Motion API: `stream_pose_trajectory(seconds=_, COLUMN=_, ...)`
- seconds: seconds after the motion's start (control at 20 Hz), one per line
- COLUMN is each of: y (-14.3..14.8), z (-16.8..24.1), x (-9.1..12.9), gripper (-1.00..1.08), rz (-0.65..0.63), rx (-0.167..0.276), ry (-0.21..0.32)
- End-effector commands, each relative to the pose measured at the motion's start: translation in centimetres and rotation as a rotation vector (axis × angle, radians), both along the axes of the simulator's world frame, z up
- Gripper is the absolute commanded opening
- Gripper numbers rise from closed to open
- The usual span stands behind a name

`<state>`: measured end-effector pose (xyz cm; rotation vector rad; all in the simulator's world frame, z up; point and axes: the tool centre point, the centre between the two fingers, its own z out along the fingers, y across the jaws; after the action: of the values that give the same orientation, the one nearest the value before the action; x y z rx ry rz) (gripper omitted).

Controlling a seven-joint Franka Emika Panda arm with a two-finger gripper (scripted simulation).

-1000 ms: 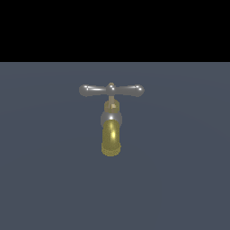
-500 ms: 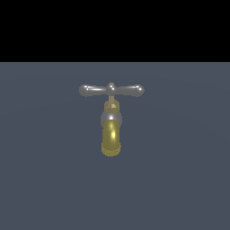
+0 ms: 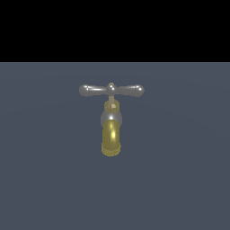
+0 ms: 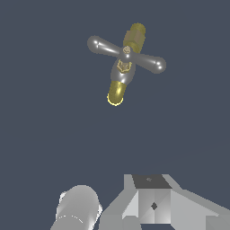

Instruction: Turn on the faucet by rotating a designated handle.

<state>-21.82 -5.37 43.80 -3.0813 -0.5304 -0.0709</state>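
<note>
The faucet (image 3: 111, 134) stands on a flat dark grey floor (image 3: 179, 179), with its brass-yellow spout curving toward the exterior camera under a silver collar and brass stem. The grey crossbar handle (image 3: 111, 90) lies level on top, one bulbous arm pointing to the exterior view's left and one to its right. In the wrist view I see the faucet (image 4: 116, 93) from above and at a distance, with the handle (image 4: 126, 55) lying across it. No gripper fingers show in the exterior view.
Pale grey robot parts fill one edge of the wrist view: a rounded cylinder (image 4: 77, 209) and a blocky angular piece (image 4: 152, 202), both far from the faucet. Behind the floor the exterior view is black.
</note>
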Motion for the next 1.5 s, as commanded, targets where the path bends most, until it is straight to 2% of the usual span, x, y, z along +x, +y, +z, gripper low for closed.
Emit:
stream_pose_trajectory(seconds=0.0, y=-0.6, z=-1.2, x=0.6, gripper=-1.0, rz=0.062, rx=-0.003, ry=0.001)
stream_pose_trajectory(seconds=0.75, y=-3.2, z=-8.5, x=4.8, gripper=-1.0, rz=0.424, rx=-0.018, ry=0.009)
stream_pose_trajectory(seconds=1.45, y=-4.2, z=-15.0, x=9.3, gripper=-1.0, rz=0.749, rx=-0.034, ry=0.016)
